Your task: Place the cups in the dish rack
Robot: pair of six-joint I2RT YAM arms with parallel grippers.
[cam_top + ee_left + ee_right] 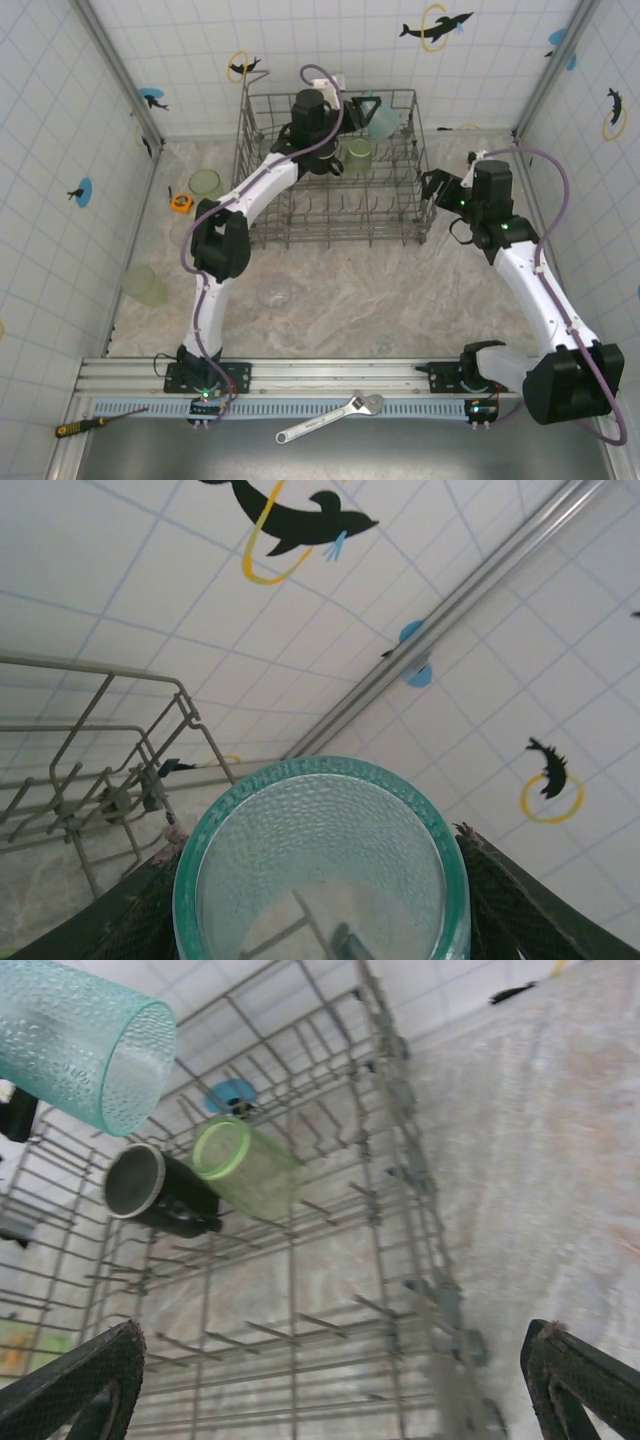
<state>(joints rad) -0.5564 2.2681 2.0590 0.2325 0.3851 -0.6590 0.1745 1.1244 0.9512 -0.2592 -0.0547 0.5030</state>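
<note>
The left claw (pixel 320 920) grasps the teal cup (pixel 80 1045) above the rack's (pixel 340 232) far corner, likely to seat it beside the black mug (pixel 160 1192) and green cup (pixel 250 1165). The right claw (pixel 330 1390) hangs released just outside the rack.

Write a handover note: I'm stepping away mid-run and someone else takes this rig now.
Left gripper shut on the teal tumbler, above the dish rack's far side.
Right gripper open, empty, by the rack's right end.
Done: black mug and one green tumbler lie in the rack.
Left: rack the teal one, then two green tumblers and two clear cups on the table.
</note>
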